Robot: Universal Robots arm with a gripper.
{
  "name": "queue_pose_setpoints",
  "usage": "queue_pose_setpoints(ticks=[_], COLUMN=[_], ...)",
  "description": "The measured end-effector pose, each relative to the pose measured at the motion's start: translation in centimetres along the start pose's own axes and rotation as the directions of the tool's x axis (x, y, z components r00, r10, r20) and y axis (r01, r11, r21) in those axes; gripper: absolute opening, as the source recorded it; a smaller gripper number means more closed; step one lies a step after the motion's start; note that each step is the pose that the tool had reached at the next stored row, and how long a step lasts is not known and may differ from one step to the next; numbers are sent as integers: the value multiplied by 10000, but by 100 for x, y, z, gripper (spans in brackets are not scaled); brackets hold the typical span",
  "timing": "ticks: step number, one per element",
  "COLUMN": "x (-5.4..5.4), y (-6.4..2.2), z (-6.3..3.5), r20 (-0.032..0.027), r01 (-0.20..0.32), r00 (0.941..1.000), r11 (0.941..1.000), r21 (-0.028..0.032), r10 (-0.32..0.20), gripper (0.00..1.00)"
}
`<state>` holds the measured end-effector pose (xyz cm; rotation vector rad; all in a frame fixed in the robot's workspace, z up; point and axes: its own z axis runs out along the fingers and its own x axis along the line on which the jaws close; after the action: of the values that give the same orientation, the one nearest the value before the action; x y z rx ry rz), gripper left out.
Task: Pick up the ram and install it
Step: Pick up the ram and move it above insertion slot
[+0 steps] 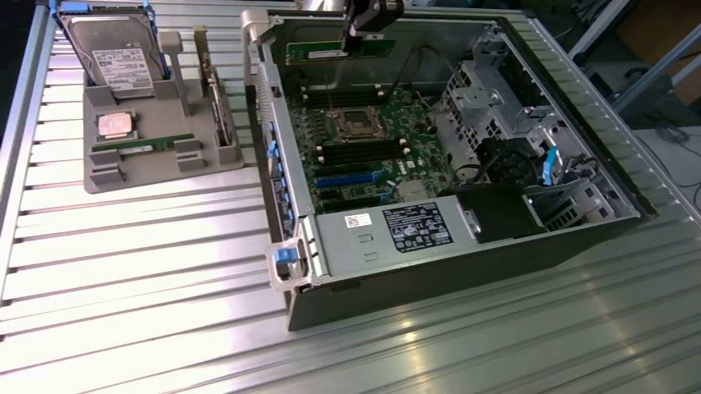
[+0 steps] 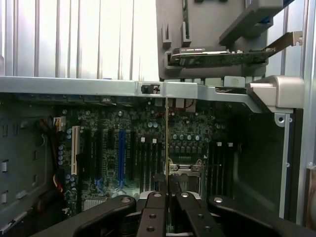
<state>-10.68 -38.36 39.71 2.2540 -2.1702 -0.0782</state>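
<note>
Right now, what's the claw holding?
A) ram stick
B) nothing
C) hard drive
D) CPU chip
A: the claw grips the ram above the open case, while the hard drive and CPU chip sit in the grey tray.

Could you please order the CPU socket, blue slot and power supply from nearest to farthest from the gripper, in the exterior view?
1. CPU socket, mid-motherboard, nearest the gripper holding the ram.
2. Blue slot, further along the board.
3. Power supply, at the case's near end.
</note>
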Motion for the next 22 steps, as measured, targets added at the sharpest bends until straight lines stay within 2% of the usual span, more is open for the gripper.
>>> queue_pose_setpoints(ticks=[8, 22], x=[4, 14], y=[-105, -380], z=[-5, -16], r20=[-1, 0], r01=[1, 0], r00=[10000, 10000], r11=[10000, 10000], r21=[1, 1], r10=[-1, 0], gripper=[13, 13])
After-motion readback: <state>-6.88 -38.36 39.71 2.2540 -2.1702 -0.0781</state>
